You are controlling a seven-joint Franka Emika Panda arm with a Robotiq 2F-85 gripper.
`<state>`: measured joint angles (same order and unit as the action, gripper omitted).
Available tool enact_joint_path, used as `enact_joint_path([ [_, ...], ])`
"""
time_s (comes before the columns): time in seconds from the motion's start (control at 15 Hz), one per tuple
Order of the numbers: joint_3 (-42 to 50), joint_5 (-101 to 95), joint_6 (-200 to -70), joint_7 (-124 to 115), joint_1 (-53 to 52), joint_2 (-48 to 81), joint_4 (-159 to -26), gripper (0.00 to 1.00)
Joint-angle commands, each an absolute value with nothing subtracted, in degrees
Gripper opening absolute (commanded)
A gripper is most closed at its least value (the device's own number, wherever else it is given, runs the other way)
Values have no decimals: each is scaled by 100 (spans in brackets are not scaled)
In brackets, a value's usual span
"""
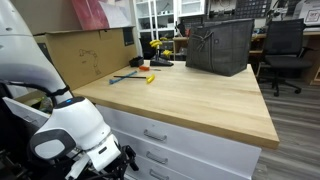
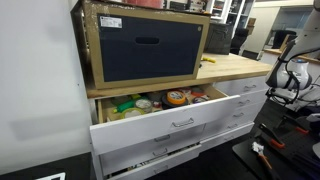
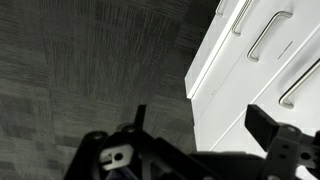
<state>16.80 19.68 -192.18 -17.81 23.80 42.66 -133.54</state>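
Gripper: the gripper [image 3: 196,114] has its fingers [image 3: 262,126] spread wide apart with nothing between them. It's down low, pointing at the floor.
Nearest thing: the white drawer cabinet [image 3: 225,70] is at about 1 to 2 o'clock from the gripper in the wrist view. It's close by but not touching.
Handles: the metal bar handles [image 3: 268,35] on the drawer fronts are up at 1 o'clock, and all the drawers seen there are shut.
Floor: dark grey carpet [image 3: 90,60] fills the whole 9 to 12 o'clock side of the wrist view.
Arm: in an exterior view the white arm [image 1: 75,135] hangs off the front corner of the cabinet, at 7 o'clock in the frame.
Countertop: a light wood countertop [image 1: 190,100] has a black bin [image 1: 220,48] at 1 o'clock and a cardboard box [image 1: 85,55] at 10 o'clock.
Small stuff: a blue-handled tool [image 1: 127,78] lies just beside a yellow thing [image 1: 150,78] near the back edge. I can't make out what the yellow thing is.
Far end: in an exterior view the top open drawer [image 2: 170,122] is pulled out, with rolls of tape [image 2: 177,97] inside. It's well apart from the arm.
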Motion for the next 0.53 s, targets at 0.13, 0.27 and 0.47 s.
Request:
enact_joint_path([
  [0.13, 1686, 2005, -19205, -1755, 2364, 4264, -13350, 100],
  [0.27, 1686, 2005, -19206, -1755, 2364, 4279, -13345, 100],
  [0.47, 1647, 2086, -19381, -1845, 2260, 4419, -13327, 100],
])
